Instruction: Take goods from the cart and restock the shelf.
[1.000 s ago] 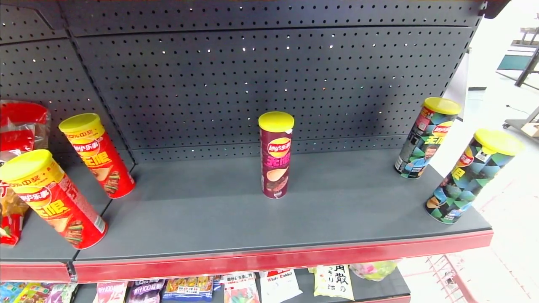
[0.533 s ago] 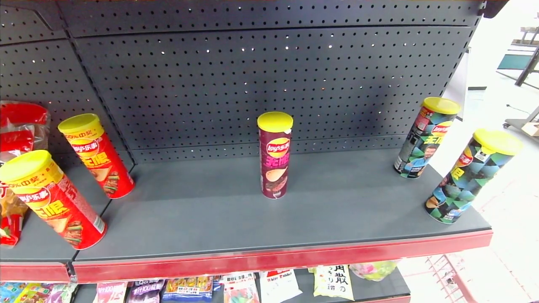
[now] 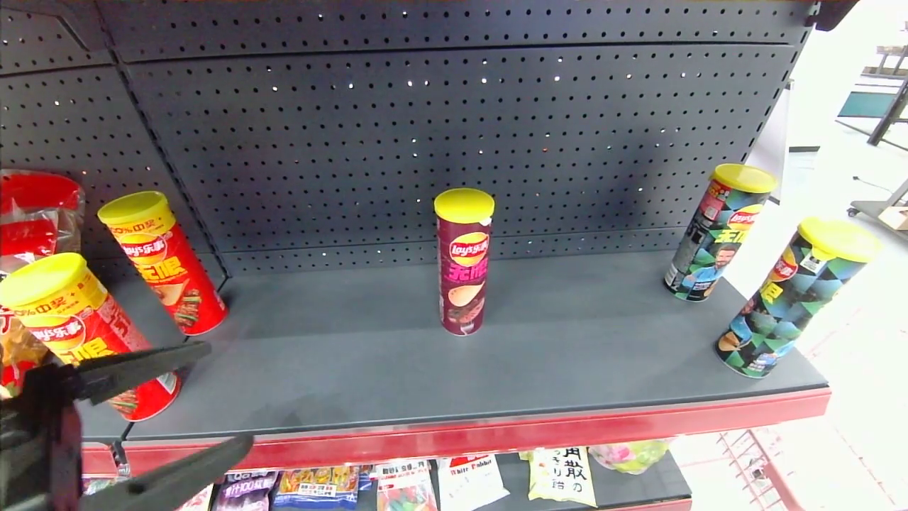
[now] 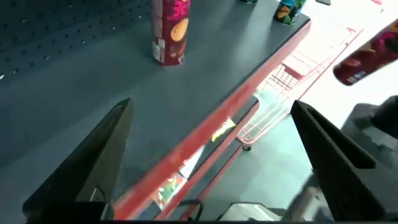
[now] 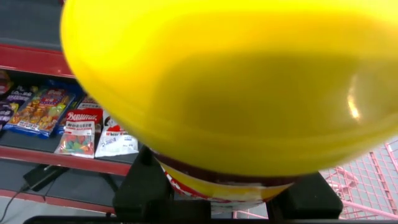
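Purple can [image 3: 463, 262] stands midway on shelf [image 3: 355, 369], red cans [image 3: 164, 259] left, patterned cans [image 3: 716, 234] right; restocking looks early. Right gripper [image 5: 224, 196] clamps a yellow-lidded can [image 5: 230, 81], not yet placed. Left gripper [image 3: 225, 396] spread wide, holding nothing, at shelf's near left edge.

maroon can [image 3: 463, 262], yellow lid, upright at frame centre on dark shelf [image 3: 355, 369] with red front edge. back red can [image 3: 164, 264] and front red can [image 3: 89, 337] upright at left; back patterned can [image 3: 716, 234] and front patterned can [image 3: 794, 298] upright at right end. held can [image 5: 230, 81], yellow lid facing camera, clamped in right gripper [image 5: 225, 190]. red wire cart [image 3: 772, 481] at lower right.
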{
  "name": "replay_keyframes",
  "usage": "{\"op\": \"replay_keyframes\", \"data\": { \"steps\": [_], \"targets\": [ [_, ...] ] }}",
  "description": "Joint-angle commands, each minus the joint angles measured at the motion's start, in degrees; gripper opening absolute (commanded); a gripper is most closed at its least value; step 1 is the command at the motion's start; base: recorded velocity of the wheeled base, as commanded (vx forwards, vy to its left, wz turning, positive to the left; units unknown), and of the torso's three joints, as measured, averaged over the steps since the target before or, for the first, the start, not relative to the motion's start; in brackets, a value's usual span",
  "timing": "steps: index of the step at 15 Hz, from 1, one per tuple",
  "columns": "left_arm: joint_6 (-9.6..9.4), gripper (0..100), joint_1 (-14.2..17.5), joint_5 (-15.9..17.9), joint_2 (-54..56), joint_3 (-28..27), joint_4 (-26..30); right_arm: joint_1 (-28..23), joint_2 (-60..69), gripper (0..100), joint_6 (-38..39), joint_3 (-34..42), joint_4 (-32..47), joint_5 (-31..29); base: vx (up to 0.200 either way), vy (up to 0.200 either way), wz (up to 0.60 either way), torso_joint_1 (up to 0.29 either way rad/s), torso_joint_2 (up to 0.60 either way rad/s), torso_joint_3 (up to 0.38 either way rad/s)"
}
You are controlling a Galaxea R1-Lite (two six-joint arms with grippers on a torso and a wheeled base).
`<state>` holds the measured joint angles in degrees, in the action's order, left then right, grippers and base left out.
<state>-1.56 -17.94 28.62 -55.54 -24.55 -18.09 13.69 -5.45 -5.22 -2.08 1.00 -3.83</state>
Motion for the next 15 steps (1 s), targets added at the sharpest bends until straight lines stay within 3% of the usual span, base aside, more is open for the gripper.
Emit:
{"op": "replay_keyframes", "data": {
  "steps": [1,7,15],
  "targets": [
    [-0.72,100,-3.6,0.0,-20.9,-5.6,-10.9,0.0,-0.1,0,-0.1,0.1,0.1,0.0,0.0,0.0,0.0,0.0,0.0,0.0],
    [-0.99,100,-9.4,0.3,-41.0,-16.7,-20.7,0.0,-0.1,0,-0.1,0.0,0.1,0.0,0.0,0.0,0.0,0.0,0.0,0.0],
    [-1.16,100,-10.0,0.1,-54.0,-32.6,-21.2,0.0,-0.1,0,0.5,0.0,0.1,-0.7,0.0,0.0,0.0,0.0,0.0,0.0]
  ]
}}
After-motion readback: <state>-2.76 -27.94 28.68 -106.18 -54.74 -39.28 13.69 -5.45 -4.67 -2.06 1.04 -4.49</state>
